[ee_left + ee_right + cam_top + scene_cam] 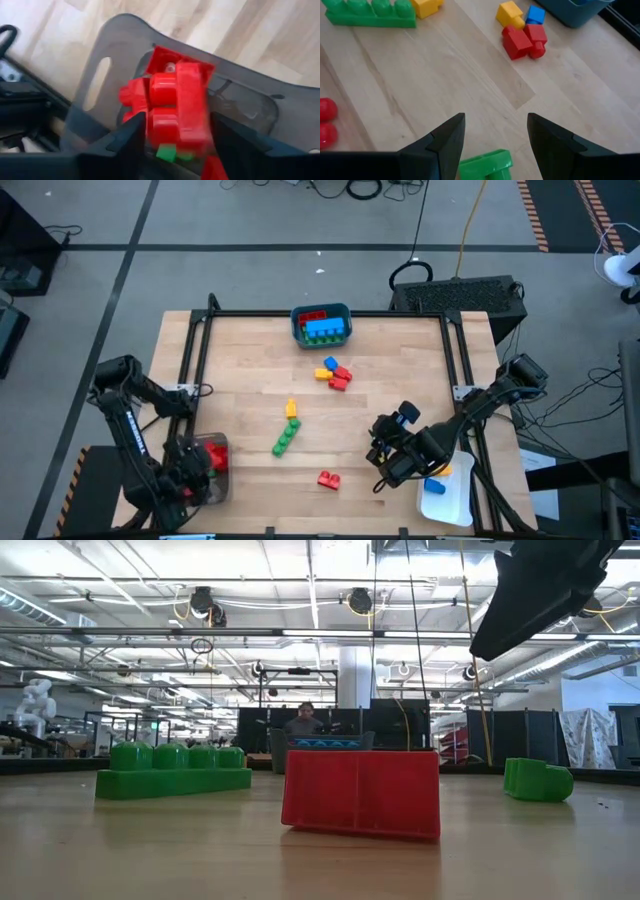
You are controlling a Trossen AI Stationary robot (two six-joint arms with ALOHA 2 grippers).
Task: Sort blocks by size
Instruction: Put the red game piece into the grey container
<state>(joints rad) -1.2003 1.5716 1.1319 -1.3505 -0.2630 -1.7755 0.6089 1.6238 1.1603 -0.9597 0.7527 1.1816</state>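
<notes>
Red brick [177, 107] sits between the left gripper's [177, 145] dark fingers over a grey tray [100, 65] at the table's near-left corner; whether the fingers grip it or have let go, cannot tell. More red and a green piece lie under it.

Right gripper [495, 135]: jaws apart, holding nothing, hovering above the table [470, 85] near a small green brick [485, 164]. Ahead of it: long green brick [370, 14] with round studs, yellow brick [426, 6], and a yellow, blue and red cluster [522, 30]. Glossy plastic on pale wood grain.

High view: teal bin [322, 326] holds blue and red bricks; lone red brick [329, 478] near the front edge; white tray [447, 492] near-right. White writing on the left arm: TROSSEN.
</notes>
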